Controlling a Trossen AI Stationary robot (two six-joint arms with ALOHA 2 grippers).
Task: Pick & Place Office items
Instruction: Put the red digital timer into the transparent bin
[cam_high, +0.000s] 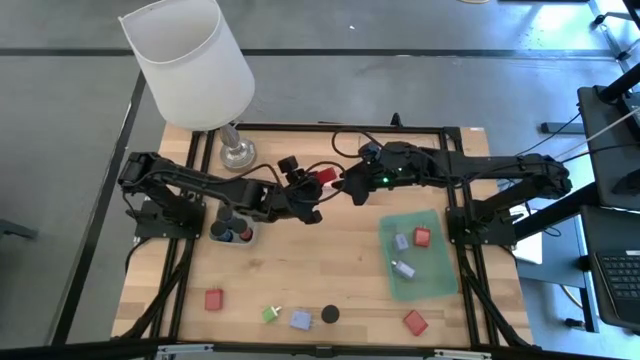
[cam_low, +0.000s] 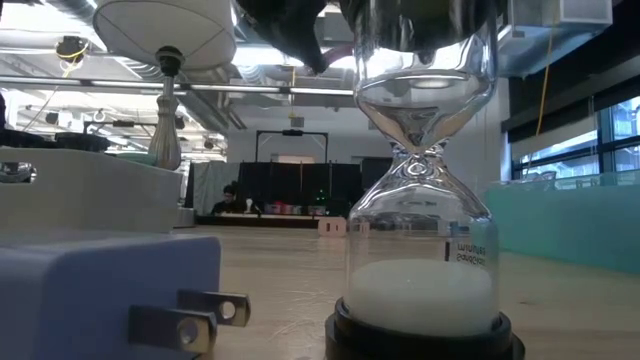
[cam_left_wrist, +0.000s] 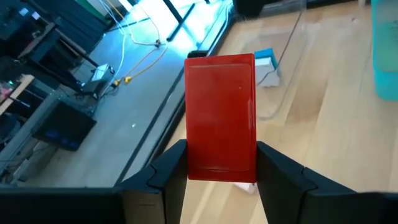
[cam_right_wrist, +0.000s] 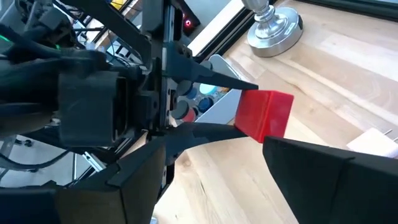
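Mid-air above the desk's far half, between the lamp (cam_high: 200, 75) and the green tray (cam_high: 418, 257), the left gripper (cam_high: 312, 185) pinches a red block (cam_high: 325, 178) by its near end while the right gripper (cam_high: 350, 187) faces it with jaws spread. This looks like a handover, best done if the right jaws straddle the block's free end and close squarely before the left lets go. The block's free end sits just ahead of the right jaws, not yet between them.

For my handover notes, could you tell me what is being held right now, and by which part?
The left gripper clamps a red rectangular block by its two long sides at one end; the right gripper holds nothing.
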